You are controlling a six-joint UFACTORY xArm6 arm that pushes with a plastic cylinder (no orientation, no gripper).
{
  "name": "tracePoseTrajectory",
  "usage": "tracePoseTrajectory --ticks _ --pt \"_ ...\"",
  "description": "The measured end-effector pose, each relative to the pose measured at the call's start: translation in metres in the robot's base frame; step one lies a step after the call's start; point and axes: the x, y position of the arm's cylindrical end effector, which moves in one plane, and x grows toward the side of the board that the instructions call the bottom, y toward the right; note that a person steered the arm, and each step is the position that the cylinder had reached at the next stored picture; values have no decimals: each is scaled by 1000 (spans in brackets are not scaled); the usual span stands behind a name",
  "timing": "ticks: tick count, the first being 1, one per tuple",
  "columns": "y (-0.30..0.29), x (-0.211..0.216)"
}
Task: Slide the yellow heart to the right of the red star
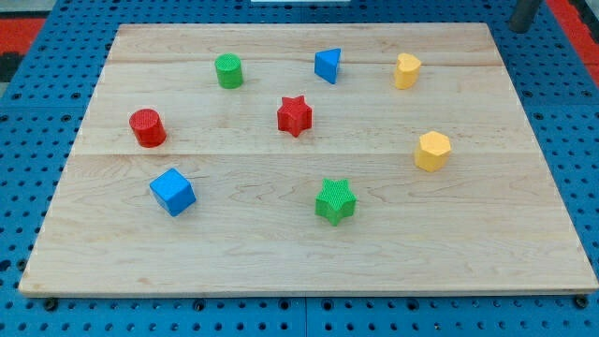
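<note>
The yellow heart point(406, 70) sits near the view's top, right of centre. The red star point(294, 115) lies below and to the left of it, near the board's middle. Between them, nearer the top, is a blue triangle point(328, 65). My tip point(519, 29) shows at the view's top right corner, just off the board's corner, well to the right of and above the yellow heart. It touches no block.
On the wooden board point(524, 234) also lie a yellow hexagon point(432, 151) at the right, a green star point(335, 201) at lower centre, a blue cube point(172, 191), a red cylinder point(147, 127) at the left, and a green cylinder point(228, 70) at upper left.
</note>
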Motion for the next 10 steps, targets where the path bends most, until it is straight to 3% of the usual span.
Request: tracePoseTrajectory --ticks 2,3,4,6,7,8,10 --pt "1 8" --pt "-23 38" --pt "-108 65" --pt "-185 76" --pt "-254 129" --pt "-256 163" --pt "-183 186"
